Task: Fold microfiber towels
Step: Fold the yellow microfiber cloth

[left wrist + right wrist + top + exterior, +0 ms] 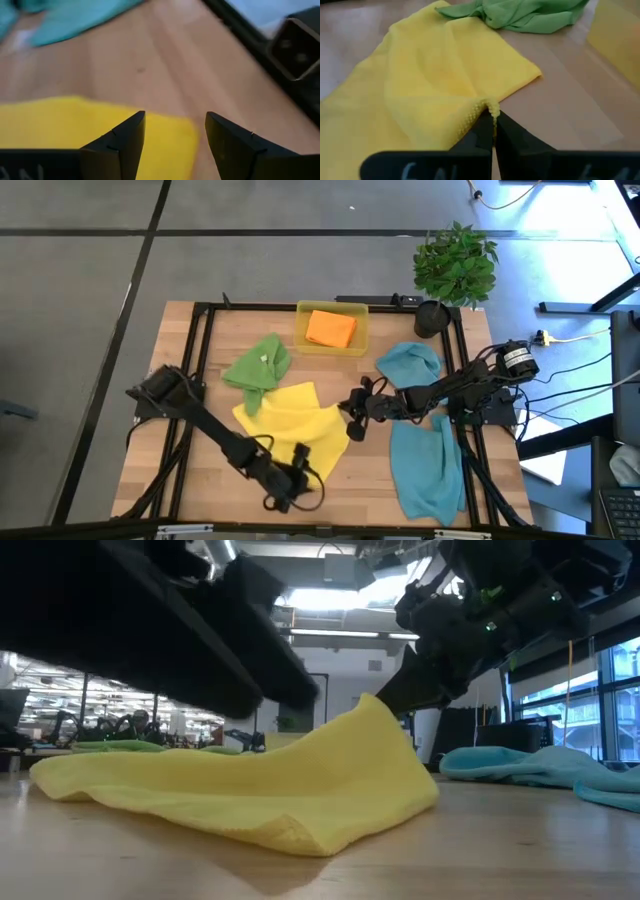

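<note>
At table centre, yellow towel (290,428) edge pinched tight by right gripper (493,116); left gripper (175,131) held agape, empty, over towel's near end. Thin pinch could be lost if lifted fast.

Wooden table (180,480), yellow towel (290,425), green towel (258,365), two teal towels (428,465), tray (331,345), potted plant (452,270)

A translucent yellow tray (303,339) is set at the wooden table's (360,490) far edge; a potted plant (452,270) is placed at its far right corner.

Overhead camera looks down at a slant on the desk (200,480); low camera sits at desk-top level; both share the yellow towel (290,425).
</note>
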